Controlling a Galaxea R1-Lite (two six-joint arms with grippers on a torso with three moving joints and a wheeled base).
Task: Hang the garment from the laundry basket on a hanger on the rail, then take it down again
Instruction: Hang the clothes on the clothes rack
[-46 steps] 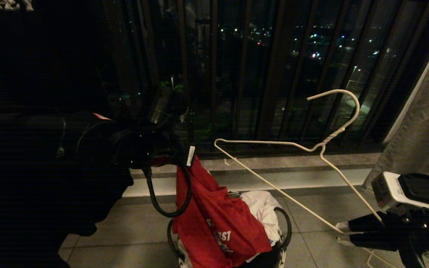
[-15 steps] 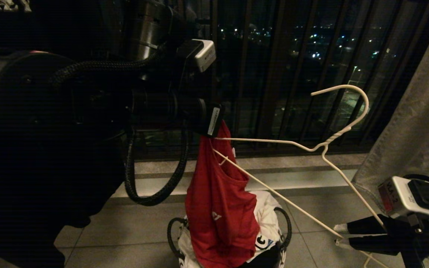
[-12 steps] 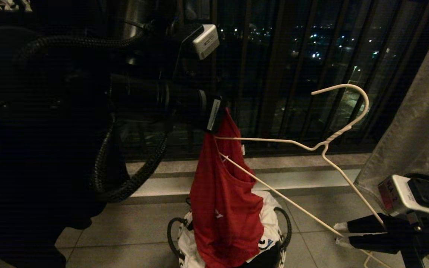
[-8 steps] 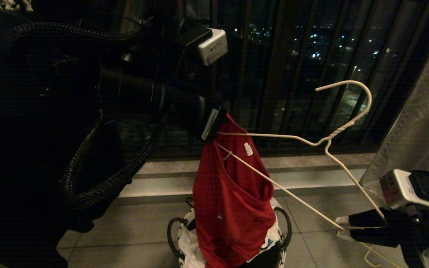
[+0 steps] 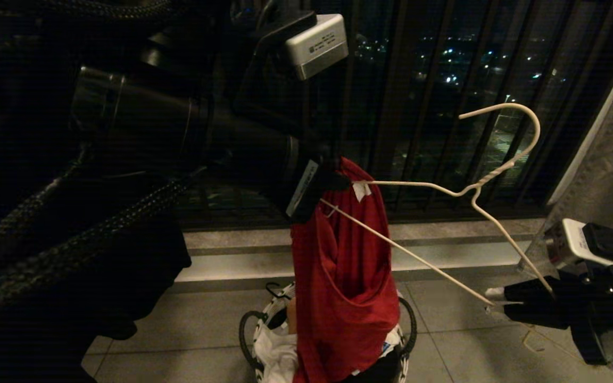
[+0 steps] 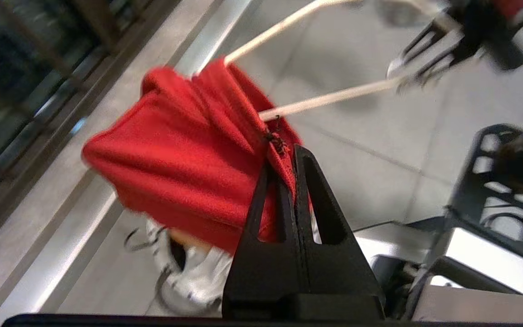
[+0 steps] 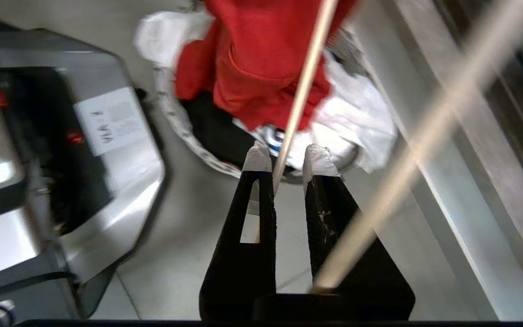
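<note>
Shirt (image 5: 346, 276), red, hangs above the basket (image 5: 248, 335), pinched by your closed left gripper (image 5: 333, 178); your right gripper (image 5: 498, 300), clamped on the hanger (image 5: 477, 191), feeds its left tip inside.

A red garment (image 5: 346, 276), a cream-white hanger (image 5: 477, 191), and a white, dark-patterned laundry basket (image 5: 264, 319).

Shirt over the basket, hanger to my right

My left hand (image 5: 333, 178) holds the garment (image 5: 346, 276) above the laundry basket (image 5: 250, 340); the hanger (image 5: 471, 194) reaches from it rightward to my right hand (image 5: 493, 300).
</note>
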